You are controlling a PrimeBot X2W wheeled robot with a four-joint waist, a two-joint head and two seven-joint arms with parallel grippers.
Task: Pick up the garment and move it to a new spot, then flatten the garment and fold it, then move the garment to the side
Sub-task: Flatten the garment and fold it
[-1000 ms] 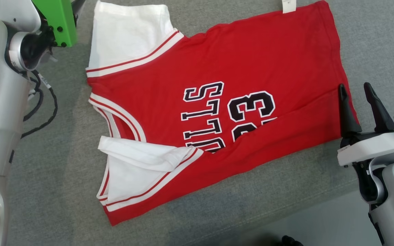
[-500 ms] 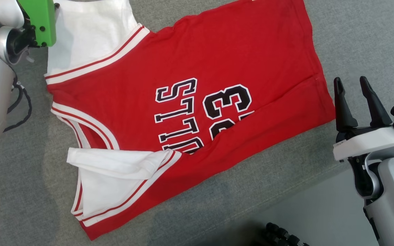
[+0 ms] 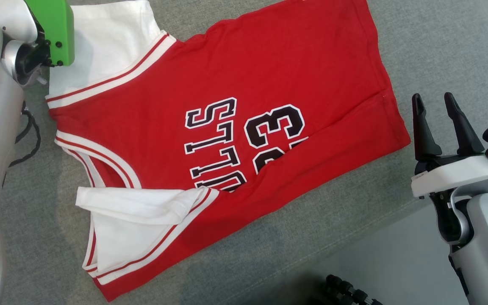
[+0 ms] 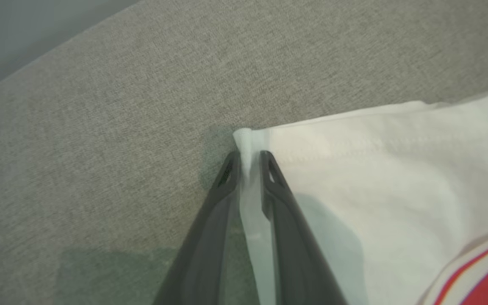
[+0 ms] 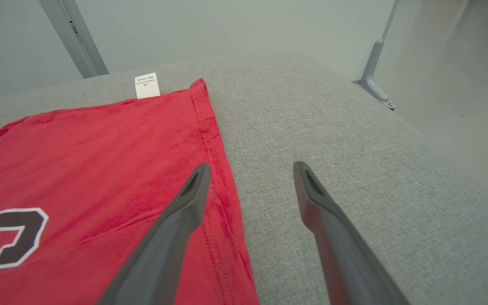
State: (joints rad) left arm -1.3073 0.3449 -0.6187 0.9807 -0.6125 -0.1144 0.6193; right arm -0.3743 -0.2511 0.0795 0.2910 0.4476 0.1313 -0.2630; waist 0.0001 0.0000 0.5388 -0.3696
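Observation:
The garment, a red jersey with white sleeves and black lettering, lies flat on the grey cushion, its near side folded over. In the left wrist view my left gripper is closing on the corner edge of the white far sleeve, and a strip of fabric runs between the fingers. The head view has that arm's green wrist block over the same sleeve. My right gripper stands open just right of the red hem, holding nothing, also seen in its own view as the right gripper.
The grey cushion ends at the lower right, with pale floor beyond. A white label sticks out at the hem's far corner. Metal frame legs stand behind the cushion. A black cable hangs by my left arm.
The whole head picture has shifted, so the camera moved. My left gripper is closing on the sleeve's edge. My right fingertips overlapped the red hem before and now stand just off it.

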